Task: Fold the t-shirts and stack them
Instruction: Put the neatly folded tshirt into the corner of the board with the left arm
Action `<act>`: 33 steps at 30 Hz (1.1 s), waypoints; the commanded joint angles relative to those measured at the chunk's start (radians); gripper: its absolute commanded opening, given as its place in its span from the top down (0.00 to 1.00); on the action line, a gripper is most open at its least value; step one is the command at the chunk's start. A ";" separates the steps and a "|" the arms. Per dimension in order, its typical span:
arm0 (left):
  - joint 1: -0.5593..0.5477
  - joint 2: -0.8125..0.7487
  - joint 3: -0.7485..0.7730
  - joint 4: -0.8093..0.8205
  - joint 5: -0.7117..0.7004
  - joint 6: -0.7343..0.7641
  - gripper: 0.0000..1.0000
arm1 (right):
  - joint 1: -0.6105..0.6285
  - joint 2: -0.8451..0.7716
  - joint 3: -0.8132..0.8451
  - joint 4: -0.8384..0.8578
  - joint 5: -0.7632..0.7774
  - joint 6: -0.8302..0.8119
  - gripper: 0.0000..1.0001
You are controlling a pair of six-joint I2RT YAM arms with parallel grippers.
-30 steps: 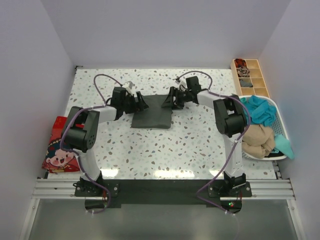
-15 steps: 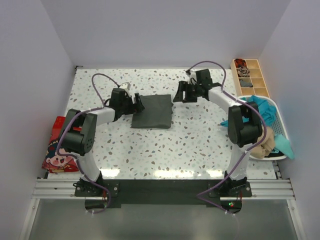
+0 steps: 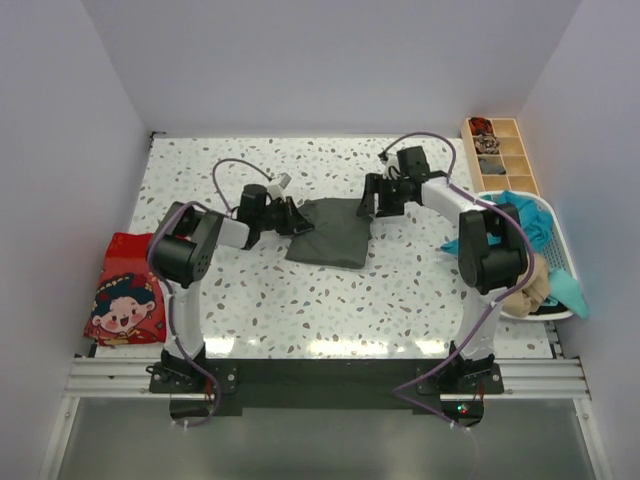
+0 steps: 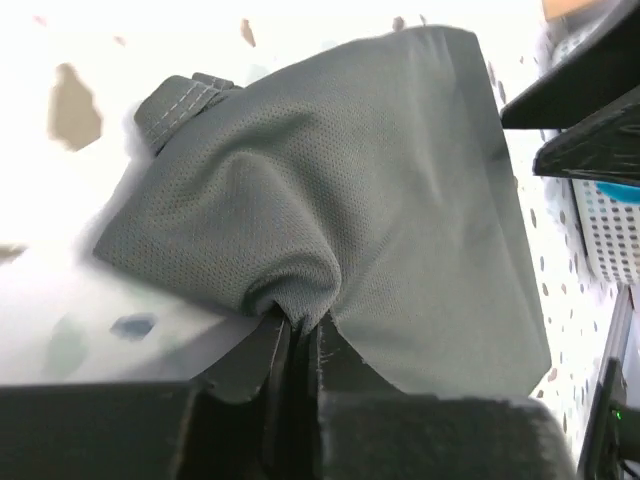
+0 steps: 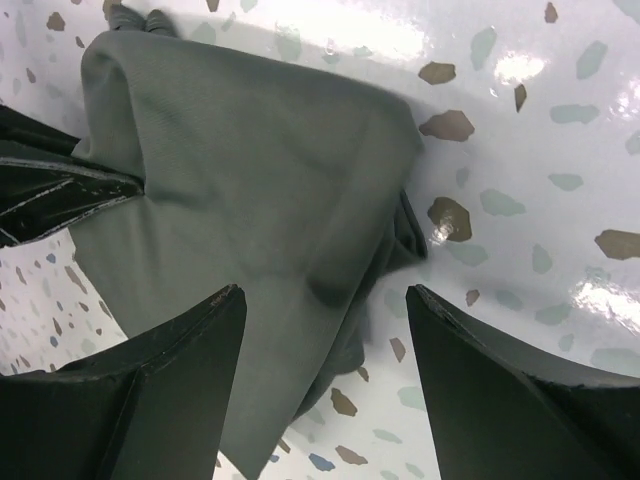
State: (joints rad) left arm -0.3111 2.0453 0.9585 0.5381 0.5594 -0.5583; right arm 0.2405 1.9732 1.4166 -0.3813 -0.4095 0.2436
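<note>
Your left gripper (image 4: 300, 335) pinches a bunched fold of the dark grey-green cloth t-shirt (image 4: 400, 200) on the speckled white table (image 5: 520, 150); your right gripper (image 5: 322, 295) hangs spread wide over the shirt's edge.

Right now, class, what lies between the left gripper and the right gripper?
The folded grey-green t-shirt spans that stretch in the top view: the left gripper pinches one edge, the right gripper hangs open over the other.

readable text: none in any view
red t-shirt (image 3: 122, 300): printed cartoon face, no letters legible
dark grey-green t-shirt (image 3: 335, 232): plain cloth, no tag or print readable
wooden compartment tray (image 3: 508, 128): contents too small to show any lettering
</note>
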 commanded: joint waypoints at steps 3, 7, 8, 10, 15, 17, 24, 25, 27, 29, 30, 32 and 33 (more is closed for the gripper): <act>-0.003 0.118 0.204 -0.145 0.062 -0.005 1.00 | -0.020 -0.092 -0.030 -0.004 0.002 -0.015 0.30; 0.044 0.154 0.428 -0.367 0.007 0.105 1.00 | -0.020 -0.123 -0.051 0.005 -0.018 -0.004 0.30; 0.055 0.162 0.480 -0.427 -0.034 0.173 1.00 | -0.021 -0.131 -0.056 0.005 -0.023 -0.001 0.30; 0.092 0.177 0.624 -0.608 -0.093 0.234 1.00 | -0.021 -0.137 -0.064 0.013 -0.040 0.005 0.30; 0.209 0.213 0.847 -0.818 -0.225 0.366 1.00 | -0.020 -0.136 -0.065 0.032 -0.075 0.026 0.30; 0.251 0.233 0.893 -0.848 -0.227 0.411 1.00 | -0.020 -0.128 -0.058 0.032 -0.087 0.029 0.30; 0.438 0.418 1.224 -1.076 -0.294 0.552 1.00 | -0.021 -0.102 -0.042 0.036 -0.098 0.034 0.31; 0.457 0.440 1.253 -1.090 -0.297 0.554 1.00 | -0.020 -0.099 -0.042 0.039 -0.100 0.037 0.30; 0.504 0.487 1.321 -1.107 -0.317 0.598 1.00 | -0.021 -0.090 -0.033 0.033 -0.104 0.036 0.31; 0.532 0.519 1.345 -1.097 -0.326 0.620 1.00 | -0.020 -0.073 -0.025 0.030 -0.107 0.036 0.30; 0.555 0.532 1.374 -1.087 -0.329 0.623 1.00 | -0.021 -0.070 -0.021 0.032 -0.112 0.034 0.31; 0.582 0.567 1.430 -1.075 -0.334 0.636 1.00 | -0.020 -0.053 -0.016 0.035 -0.120 0.039 0.30; 0.590 0.581 1.456 -1.075 -0.343 0.643 1.00 | -0.020 -0.048 -0.016 0.039 -0.129 0.040 0.31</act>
State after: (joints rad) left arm 0.2390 2.5916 2.2845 -0.5205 0.2695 0.0032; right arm 0.2222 1.8946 1.3609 -0.3725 -0.4957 0.2707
